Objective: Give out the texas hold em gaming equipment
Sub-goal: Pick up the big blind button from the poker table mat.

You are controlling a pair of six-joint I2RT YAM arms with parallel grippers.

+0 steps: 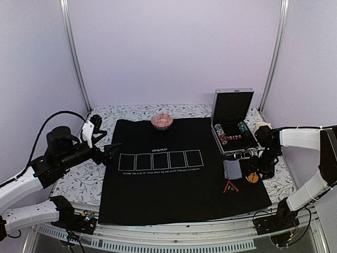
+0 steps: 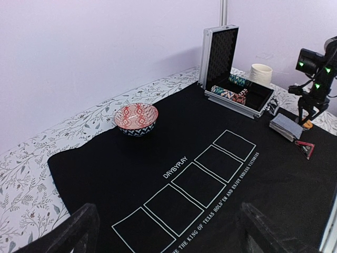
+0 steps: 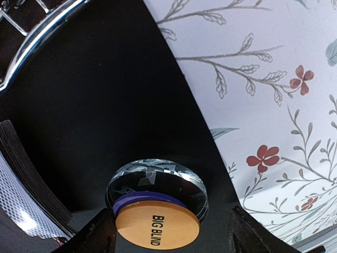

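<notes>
**Hold'em kit bunched at one corner, little yet shared out**

From overhead, we see the black mat [image 1: 174, 200] bare across its five printed boxes. The poker chips [image 1: 231, 132] sit inside the open silver case [image 1: 234, 108] at the right of the worktop [image 1: 79, 179]. The deck of cards [image 1: 231, 168], the triangle [image 1: 230, 187] and the orange button [image 1: 253, 177] lie close together at the mat's right edge. The right gripper [image 1: 259, 167] hangs just over them, and the left gripper [image 1: 111, 150] hovers by the mat's left edge.

From the left wrist, we find its jaws spread wide with nothing between them. The patterned bowl [image 2: 136, 117] ahead appears empty.

From the right wrist, the jaws stand open on either side of the stacked buttons, gripping nothing. The orange "BIG BLIND" button tops a blue button [image 3: 138, 198] and a dark glassy disc [image 3: 158, 176].

We judge the sharing-out barely begun: chips, cards and buttons all wait for their places.
</notes>
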